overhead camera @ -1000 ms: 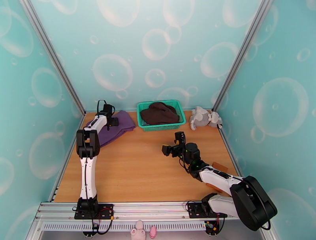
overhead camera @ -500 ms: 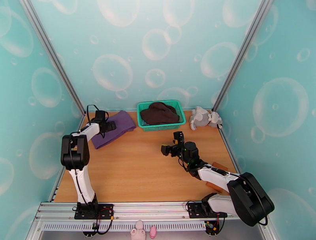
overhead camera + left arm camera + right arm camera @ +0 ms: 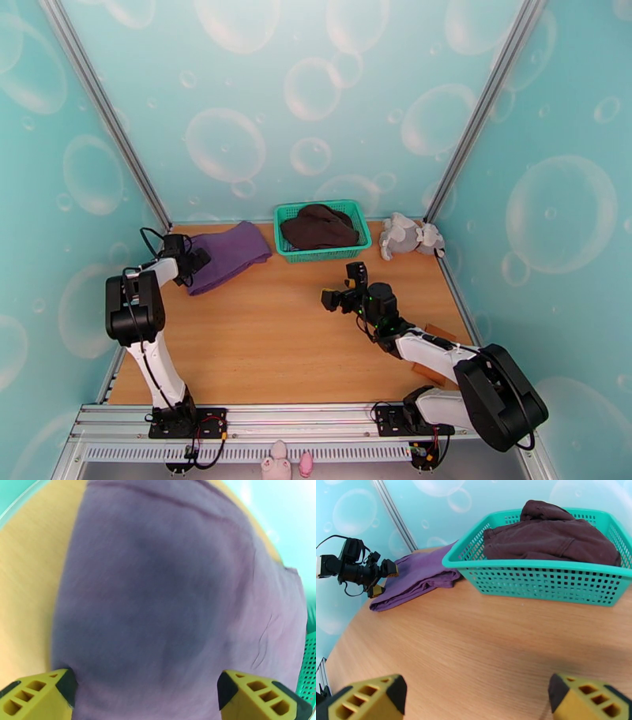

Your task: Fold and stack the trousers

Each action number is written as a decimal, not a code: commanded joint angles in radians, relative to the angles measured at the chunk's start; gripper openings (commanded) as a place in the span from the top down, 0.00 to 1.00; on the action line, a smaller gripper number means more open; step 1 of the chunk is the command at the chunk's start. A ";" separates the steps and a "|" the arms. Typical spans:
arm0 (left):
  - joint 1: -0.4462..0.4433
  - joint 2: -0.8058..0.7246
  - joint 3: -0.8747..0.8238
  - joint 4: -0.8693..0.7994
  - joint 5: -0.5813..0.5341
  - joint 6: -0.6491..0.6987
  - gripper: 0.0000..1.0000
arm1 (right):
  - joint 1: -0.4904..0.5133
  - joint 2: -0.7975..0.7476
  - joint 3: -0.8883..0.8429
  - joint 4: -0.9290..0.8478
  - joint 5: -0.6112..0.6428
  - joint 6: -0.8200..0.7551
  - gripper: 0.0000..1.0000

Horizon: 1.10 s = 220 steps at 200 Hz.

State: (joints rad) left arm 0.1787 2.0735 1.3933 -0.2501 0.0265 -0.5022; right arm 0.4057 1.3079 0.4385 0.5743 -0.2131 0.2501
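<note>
Left wrist view: purple trousers (image 3: 166, 598) lie mid-frame, directly ahead of the left gripper (image 3: 146, 683), its fingers spread apart, holding nothing.

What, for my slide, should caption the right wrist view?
Open right gripper faces basket of brown clothing; left gripper at the purple trousers.

basket (image 3: 320, 254): dark brown garment (image 3: 319, 226) inside | grey plush toy (image 3: 407, 235): beside basket
</note>
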 commanded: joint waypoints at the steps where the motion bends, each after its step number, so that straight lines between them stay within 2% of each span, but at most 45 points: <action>1: 0.010 0.095 0.096 -0.037 -0.002 -0.007 0.01 | -0.006 0.015 0.029 -0.008 -0.013 0.012 0.01; 27: 0.021 0.171 0.241 -0.096 -0.053 0.028 0.01 | -0.006 0.018 0.032 -0.008 -0.018 0.013 0.01; 45: 0.032 0.215 0.338 -0.138 -0.048 0.050 0.00 | -0.006 0.019 0.033 -0.010 -0.017 0.008 0.01; 69: 0.035 0.150 0.317 -0.070 -0.011 0.084 0.01 | -0.007 0.021 0.031 -0.007 -0.010 0.005 0.01; 107: -0.022 -0.226 -0.032 0.230 0.056 0.119 0.01 | -0.013 -0.002 0.008 0.030 -0.007 0.015 0.01; 120: -0.058 -0.347 -0.152 0.277 0.065 0.126 0.00 | -0.022 -0.018 -0.013 0.058 0.004 0.028 0.01; 149: -0.134 -0.559 -0.426 0.320 -0.033 0.152 0.00 | -0.086 -0.081 -0.066 0.098 0.056 0.093 0.01; 164: -0.161 -0.667 -0.574 0.373 -0.138 0.183 0.01 | -0.131 -0.131 -0.112 0.120 0.112 0.137 0.01; 178: -0.166 -0.767 -0.726 0.491 -0.226 0.219 0.01 | -0.155 -0.185 -0.162 0.152 0.192 0.174 0.01; 199: -0.166 -0.836 -0.932 0.750 -0.265 0.284 0.00 | -0.156 -0.253 -0.217 0.186 0.332 0.171 0.01; 220: -0.166 -0.764 -1.067 1.032 -0.256 0.347 0.01 | -0.153 -0.305 -0.236 0.164 0.473 0.130 0.01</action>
State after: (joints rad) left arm 0.0101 1.2621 0.4362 0.3824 -0.1715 -0.2611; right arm 0.2516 1.0542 0.2253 0.7044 0.0483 0.3782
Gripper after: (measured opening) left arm 0.995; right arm 0.994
